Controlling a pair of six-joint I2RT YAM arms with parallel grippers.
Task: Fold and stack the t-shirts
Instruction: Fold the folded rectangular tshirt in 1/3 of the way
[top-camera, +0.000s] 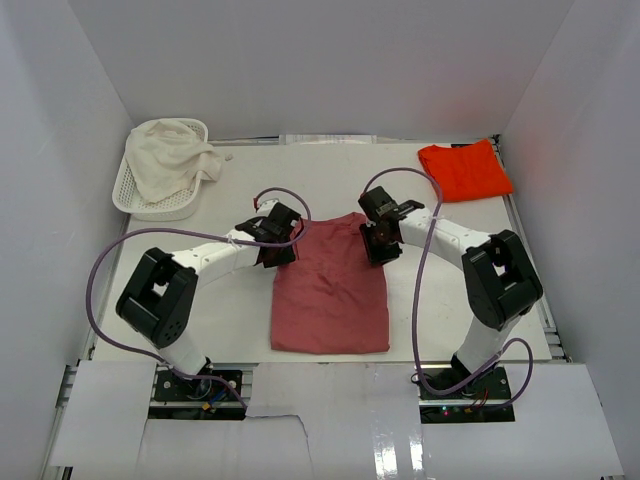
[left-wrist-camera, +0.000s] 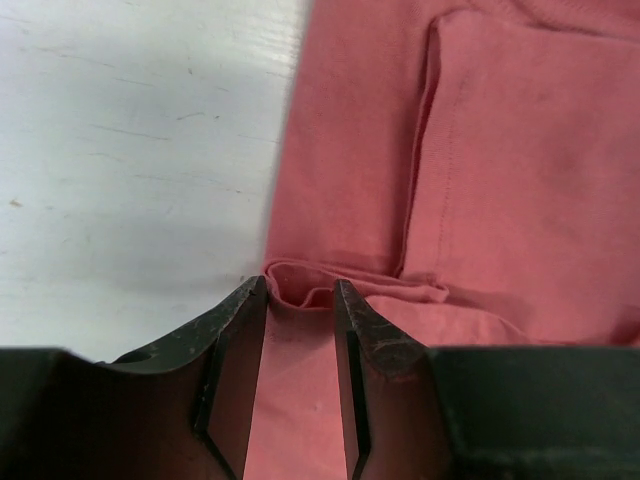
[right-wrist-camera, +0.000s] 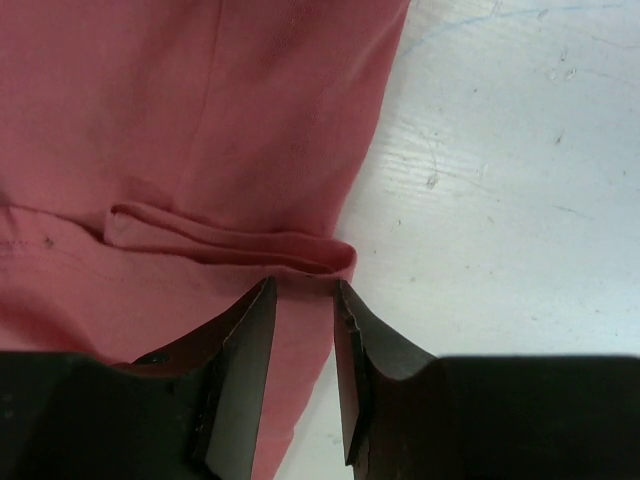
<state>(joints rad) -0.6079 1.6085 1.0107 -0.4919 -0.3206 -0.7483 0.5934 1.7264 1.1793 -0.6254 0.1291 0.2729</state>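
Observation:
The dusty rose-red t-shirt (top-camera: 330, 295) lies flat in the middle of the table, its sides folded in to a narrow rectangle. My left gripper (top-camera: 278, 250) is at its far left corner. In the left wrist view the left gripper (left-wrist-camera: 300, 285) has its jaws part open, over a bunched fold of the shirt (left-wrist-camera: 480, 170). My right gripper (top-camera: 378, 250) is at the far right corner. In the right wrist view the right gripper (right-wrist-camera: 300, 285) is part open at the shirt's (right-wrist-camera: 180, 120) folded edge. The bright orange-red t-shirt (top-camera: 465, 170) lies folded at the far right.
A white lattice basket (top-camera: 125, 190) stands at the far left with a crumpled white cloth (top-camera: 170, 155) in it. White walls enclose the table on three sides. Purple cables loop from both arms.

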